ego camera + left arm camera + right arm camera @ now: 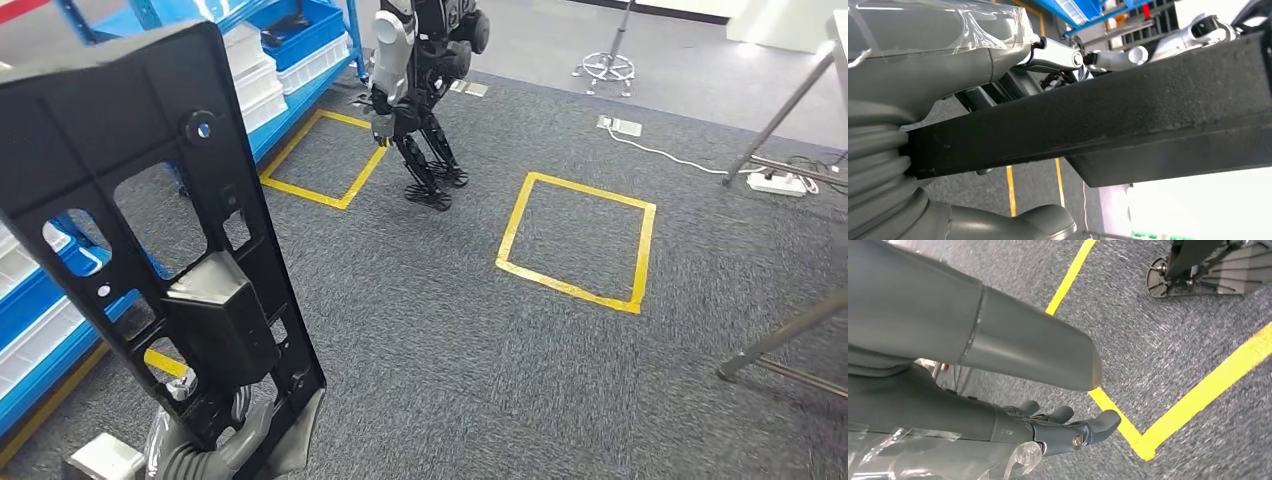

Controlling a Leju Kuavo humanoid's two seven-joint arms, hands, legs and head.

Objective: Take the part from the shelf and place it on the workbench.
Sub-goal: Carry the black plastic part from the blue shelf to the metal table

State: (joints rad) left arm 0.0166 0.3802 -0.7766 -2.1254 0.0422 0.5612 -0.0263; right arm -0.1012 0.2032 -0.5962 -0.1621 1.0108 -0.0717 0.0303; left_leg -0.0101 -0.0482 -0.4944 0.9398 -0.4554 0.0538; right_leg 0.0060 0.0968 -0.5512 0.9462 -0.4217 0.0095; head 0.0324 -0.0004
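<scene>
The part (160,220) is a large black plastic frame with cut-out windows and a boxy block on its lower half. It stands upright at the left of the head view. My left hand (215,440) grips its lower end from below. In the left wrist view the part (1148,115) runs as a long black bar across the picture, held by my left hand (938,65) with the thumb below it. My right hand (948,405) hangs over the grey carpet with its fingers (1063,422) apart and nothing in them.
A blue shelf (300,75) with white bins stands along the left. Another robot (420,90) stands at the back beside it. Yellow tape squares (577,235) mark the grey carpet. Metal table legs (780,345) and a power strip (780,183) are at the right.
</scene>
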